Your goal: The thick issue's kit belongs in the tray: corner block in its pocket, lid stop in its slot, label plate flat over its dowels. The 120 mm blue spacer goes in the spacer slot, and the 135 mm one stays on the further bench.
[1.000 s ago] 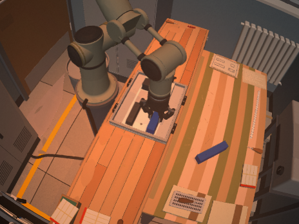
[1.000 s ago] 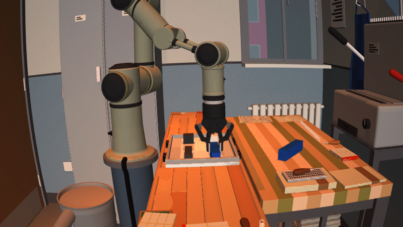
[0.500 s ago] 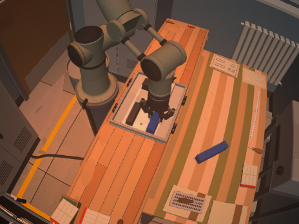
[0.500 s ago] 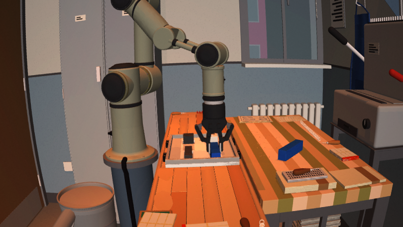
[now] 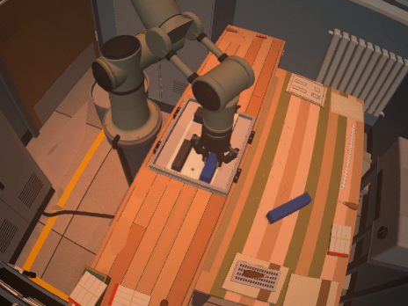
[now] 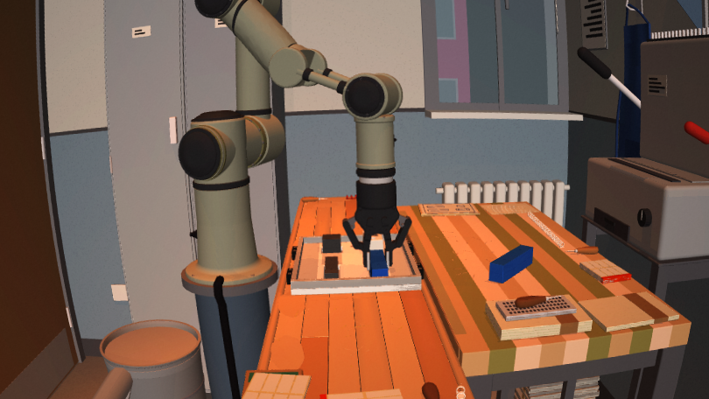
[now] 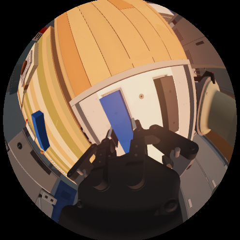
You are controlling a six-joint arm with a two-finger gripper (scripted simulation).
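Note:
My gripper points straight down into the tray on the nearer orange bench. A blue spacer is held between its closed fingers and lies down in the slot along the tray's right side. A dark bar sits in a slot at the tray's left, and a dark block sits at its back corner. The second blue spacer lies loose on the further striped bench.
Behind the benches stand a radiator and grey lockers. The arm's pedestal rises left of the tray. The striped bench carries a perforated plate with a brown tool, cards and a ruler. A bucket stands on the floor.

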